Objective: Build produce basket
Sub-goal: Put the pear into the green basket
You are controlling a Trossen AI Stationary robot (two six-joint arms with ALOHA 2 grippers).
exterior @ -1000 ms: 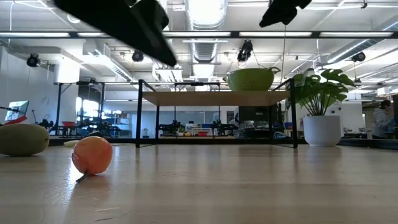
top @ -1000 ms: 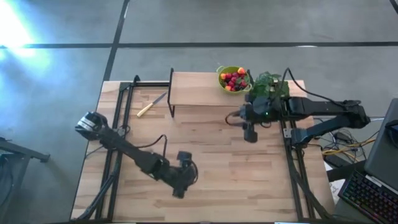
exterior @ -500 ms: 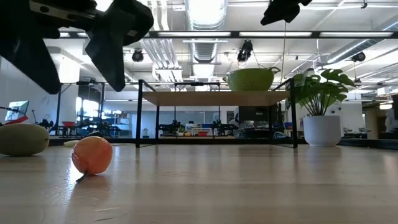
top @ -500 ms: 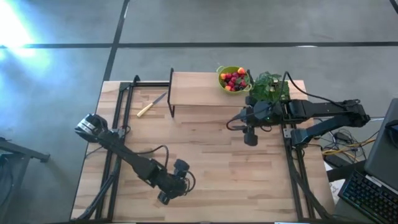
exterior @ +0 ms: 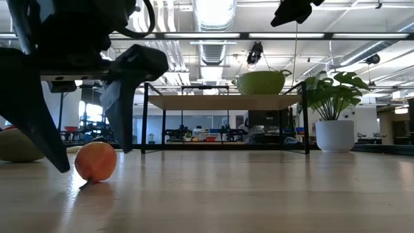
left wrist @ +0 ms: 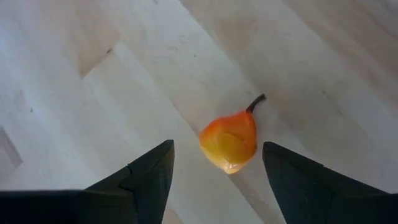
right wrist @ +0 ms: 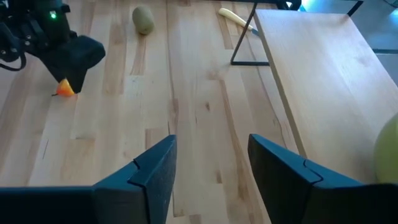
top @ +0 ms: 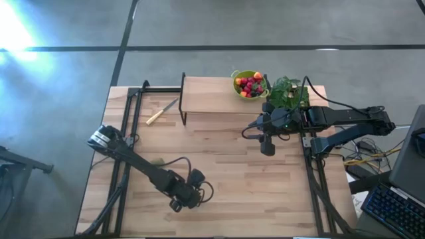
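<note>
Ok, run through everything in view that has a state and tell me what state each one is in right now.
left gripper: open, fingers either side of the orange fruit, not gripping it
orange fruit: lying loose on the table
right gripper: open, empty, near the shelf
green basket: upright on the shelf, holding fruit
kiwi-like fruit: lying on the table
knife: lying flat

1. My left gripper (exterior: 81, 145) now sits low at the desk's near edge, down from well above it a second ago.
2. Its open fingers (left wrist: 144, 177) now straddle the small orange fruit (left wrist: 231, 140), one on each side.
3. In the low view, the left arm now hides part of the kiwi-like fruit (exterior: 18, 146).
</note>
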